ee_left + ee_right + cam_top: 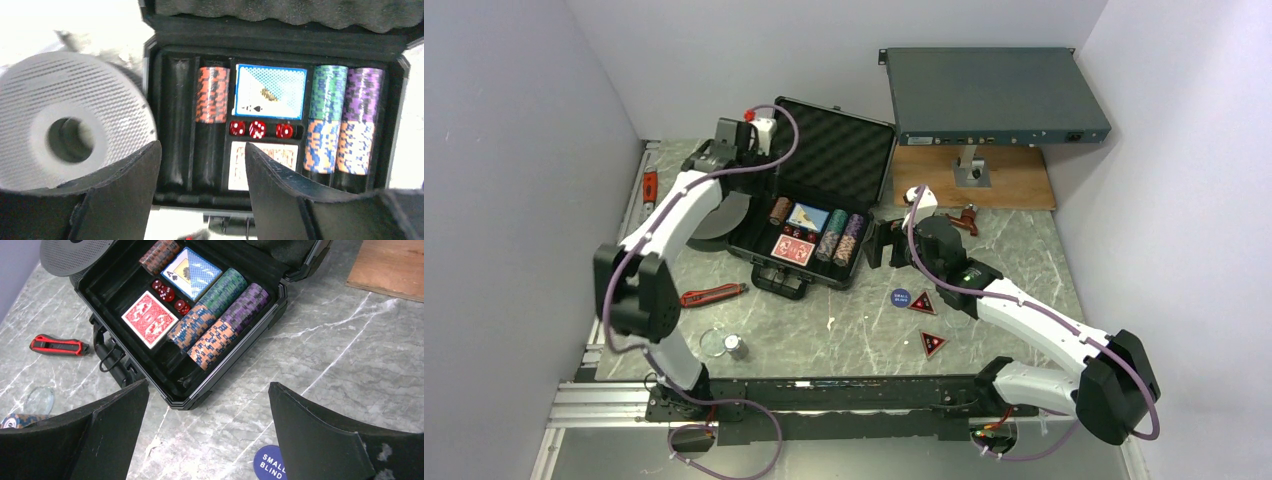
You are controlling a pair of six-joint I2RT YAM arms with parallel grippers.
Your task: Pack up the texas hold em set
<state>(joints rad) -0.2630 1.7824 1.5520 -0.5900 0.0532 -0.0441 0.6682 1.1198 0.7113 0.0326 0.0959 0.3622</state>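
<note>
Two robot arms hover over a grey, marble-veined table (1014, 250) boxed in by plain white walls (524, 120). At its centre the black hard briefcase (752, 233) lies open, its long axis running left to right and slightly skewed, with the handle (781, 282) toward the near edge and the egg-crate foam lid (839, 155) tipped back. Striped chip stacks (220, 315) lie sideways in moulded slots beside a blue deck (192, 272), a red deck (149, 317) and small red dice (167, 292). The left gripper (202, 147) and right gripper (208, 385) both gape wide, holding nothing. Two triangular markers (923, 302) and a round blue button (900, 297) rest on the table right of the case.
</note>
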